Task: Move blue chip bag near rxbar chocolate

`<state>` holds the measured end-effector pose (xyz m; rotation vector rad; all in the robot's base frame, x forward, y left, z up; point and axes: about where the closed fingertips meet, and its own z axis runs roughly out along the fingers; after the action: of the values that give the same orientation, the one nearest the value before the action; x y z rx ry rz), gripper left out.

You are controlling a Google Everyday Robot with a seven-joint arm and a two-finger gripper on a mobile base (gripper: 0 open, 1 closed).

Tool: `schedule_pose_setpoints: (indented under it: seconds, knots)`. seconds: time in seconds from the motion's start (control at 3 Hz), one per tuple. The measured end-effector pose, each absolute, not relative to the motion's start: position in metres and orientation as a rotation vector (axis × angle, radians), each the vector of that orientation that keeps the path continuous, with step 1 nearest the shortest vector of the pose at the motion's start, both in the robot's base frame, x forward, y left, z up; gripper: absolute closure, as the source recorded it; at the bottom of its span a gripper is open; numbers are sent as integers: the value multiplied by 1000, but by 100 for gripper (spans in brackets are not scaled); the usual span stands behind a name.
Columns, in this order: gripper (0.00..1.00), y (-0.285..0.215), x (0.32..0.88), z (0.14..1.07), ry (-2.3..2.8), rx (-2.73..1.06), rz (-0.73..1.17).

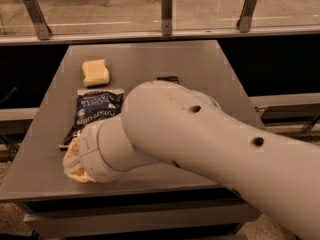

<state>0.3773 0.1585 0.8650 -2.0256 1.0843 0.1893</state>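
The blue chip bag (96, 111) lies flat on the left part of the grey table (200, 64), its near end partly covered by my arm. My gripper (71, 160) sits low at the bag's near left corner, by the table's front left edge; I cannot tell if it touches the bag. A small dark bar, the rxbar chocolate (167, 78), shows just above my arm near the table's middle, mostly hidden. It lies to the right of the bag and apart from it.
A pale yellow sponge (95, 72) lies just behind the bag at the back left. My large white arm (210, 144) covers the table's middle and right front. A rail with metal posts (166, 6) runs behind the table.
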Motion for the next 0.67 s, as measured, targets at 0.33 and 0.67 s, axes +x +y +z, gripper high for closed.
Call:
schedule_pose_setpoints:
  seconds: [0.33, 0.67]
  knots:
    - [62, 161, 381, 873, 1076, -2035, 154]
    - [37, 158, 386, 880, 1066, -2061, 123]
